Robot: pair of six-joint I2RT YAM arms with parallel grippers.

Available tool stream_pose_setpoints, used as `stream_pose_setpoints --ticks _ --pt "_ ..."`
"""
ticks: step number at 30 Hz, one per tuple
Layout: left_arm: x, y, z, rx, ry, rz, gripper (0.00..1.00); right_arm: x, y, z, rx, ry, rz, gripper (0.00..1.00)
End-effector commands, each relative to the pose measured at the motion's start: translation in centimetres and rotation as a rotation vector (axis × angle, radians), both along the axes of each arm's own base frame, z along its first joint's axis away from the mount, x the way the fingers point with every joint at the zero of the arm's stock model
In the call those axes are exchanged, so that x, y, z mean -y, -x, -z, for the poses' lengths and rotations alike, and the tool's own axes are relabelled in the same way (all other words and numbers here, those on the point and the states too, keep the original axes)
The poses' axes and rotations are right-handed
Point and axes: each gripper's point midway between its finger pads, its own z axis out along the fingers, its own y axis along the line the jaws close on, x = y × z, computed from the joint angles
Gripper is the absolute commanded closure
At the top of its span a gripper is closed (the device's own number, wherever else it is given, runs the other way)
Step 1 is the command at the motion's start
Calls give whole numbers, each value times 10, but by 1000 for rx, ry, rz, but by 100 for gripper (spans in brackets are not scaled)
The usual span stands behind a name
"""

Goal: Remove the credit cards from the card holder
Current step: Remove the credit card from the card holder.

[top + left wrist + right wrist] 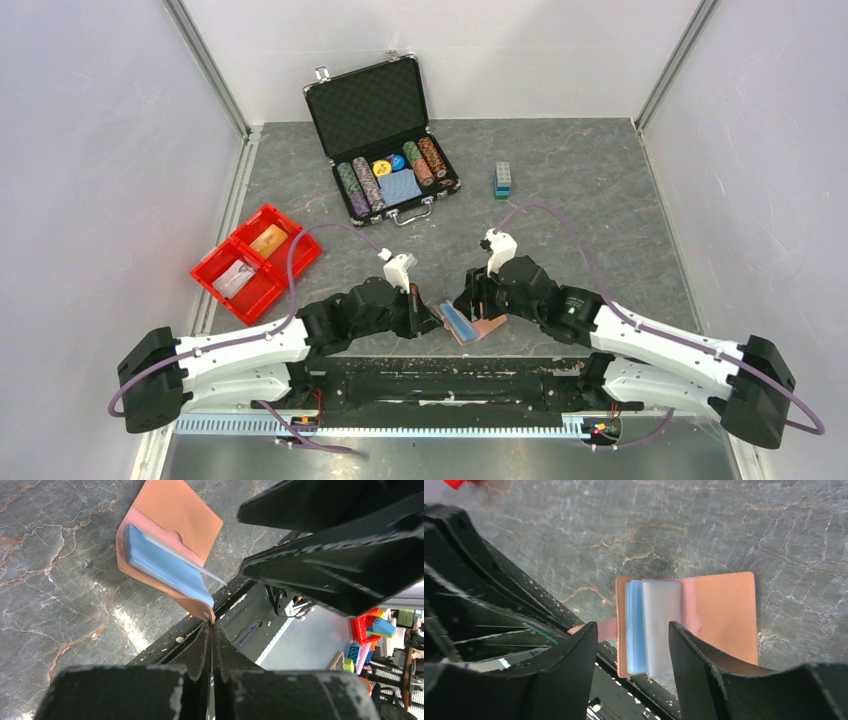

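Note:
The brown leather card holder point(472, 324) lies open at the table's near edge, just short of the black rail. Its light-blue sleeves point(636, 625) fan up, with a pale blue-white card or sleeve point(661, 620) on top. My left gripper point(212, 627) is shut on the holder's closing tab at its near corner point(206, 614). My right gripper point(633, 640) is open just above the holder, with the pale sleeves between its fingers and not touching them. In the top view the left gripper point(430, 318) is left of the holder and the right gripper point(480, 300) is over it.
A red bin point(205, 272) at the left holds an orange-yellow card point(268, 240) and a pale card point(236, 279). An open black poker-chip case point(345, 115) stands at the back. A small blue-green block point(503, 180) lies at the back right.

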Motion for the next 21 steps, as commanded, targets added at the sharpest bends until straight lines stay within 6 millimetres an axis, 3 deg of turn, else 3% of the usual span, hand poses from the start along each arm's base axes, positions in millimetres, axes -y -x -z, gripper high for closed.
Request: stream_pose_setpoints --ticks 1,5,10,21 --pt "11 -4 -22 48 54 27 98 -9 4 20 -13 15 -46 40" --pt "6 -5 -16 47 37 7 98 -8 9 40 -34 58 -65 31" --pt "2 -9 -9 50 11 -19 98 -6 11 59 -55 106 -82 29" --pt "-11 -9 2 54 -36 -45 98 -8 22 81 -102 114 -123 23"
